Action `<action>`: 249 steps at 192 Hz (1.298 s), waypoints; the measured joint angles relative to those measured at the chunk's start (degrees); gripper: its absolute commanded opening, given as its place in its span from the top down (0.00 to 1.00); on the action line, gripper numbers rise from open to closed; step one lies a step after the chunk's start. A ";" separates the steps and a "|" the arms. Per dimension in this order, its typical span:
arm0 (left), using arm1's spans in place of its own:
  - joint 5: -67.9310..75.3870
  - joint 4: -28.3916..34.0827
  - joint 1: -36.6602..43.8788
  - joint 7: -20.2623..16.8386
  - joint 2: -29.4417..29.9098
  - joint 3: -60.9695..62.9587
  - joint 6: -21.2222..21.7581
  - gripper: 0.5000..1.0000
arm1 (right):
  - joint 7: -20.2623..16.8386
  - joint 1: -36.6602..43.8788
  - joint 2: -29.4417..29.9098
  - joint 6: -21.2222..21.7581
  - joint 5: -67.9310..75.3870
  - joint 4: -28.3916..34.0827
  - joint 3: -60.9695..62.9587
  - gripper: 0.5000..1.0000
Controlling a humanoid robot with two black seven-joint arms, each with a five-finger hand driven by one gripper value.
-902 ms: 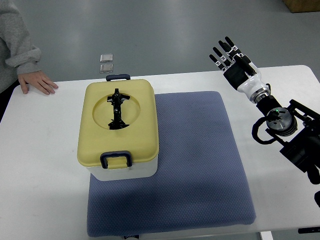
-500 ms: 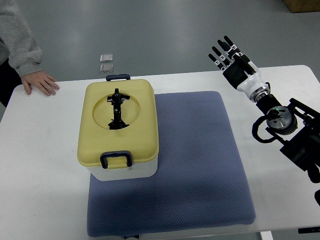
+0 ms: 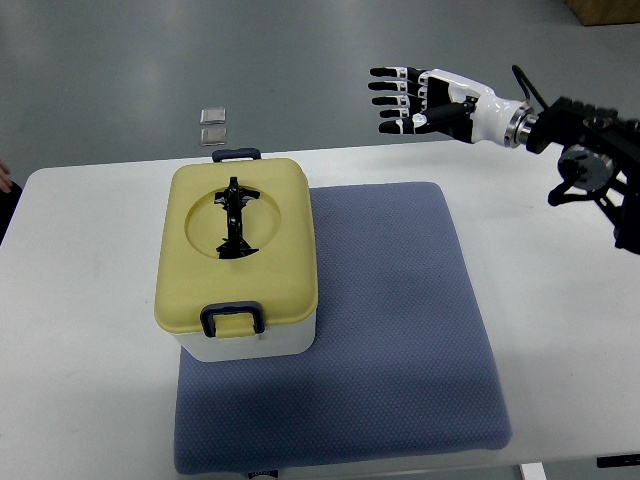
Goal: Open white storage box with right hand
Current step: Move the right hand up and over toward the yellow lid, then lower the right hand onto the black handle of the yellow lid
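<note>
The white storage box (image 3: 244,345) stands on the left part of a blue mat (image 3: 400,330). Its yellow lid (image 3: 285,255) is down, with a black folding handle (image 3: 234,219) lying in the round recess on top. A dark blue latch (image 3: 232,318) sits at the lid's near edge and another (image 3: 236,155) at its far edge. My right hand (image 3: 405,100) hangs in the air beyond the table's far edge, up and to the right of the box and well apart from it. The fingers are spread, point left and hold nothing.
The white table (image 3: 80,330) carries the mat and the box. Two small silver packets (image 3: 212,126) lie on the grey floor past the far edge. A sliver of a person's hand (image 3: 4,180) shows at the left edge.
My right arm has swung to the left, and the hand now points left instead of away from me. The person's hand and sleeve have drawn back off the table's far left corner.
</note>
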 measured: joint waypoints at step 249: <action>0.05 -0.02 -0.02 -0.01 0.00 -0.09 0.00 0.00 | 4.48 24.19 6.22 -9.58 -40.97 21.43 -24.61 0.15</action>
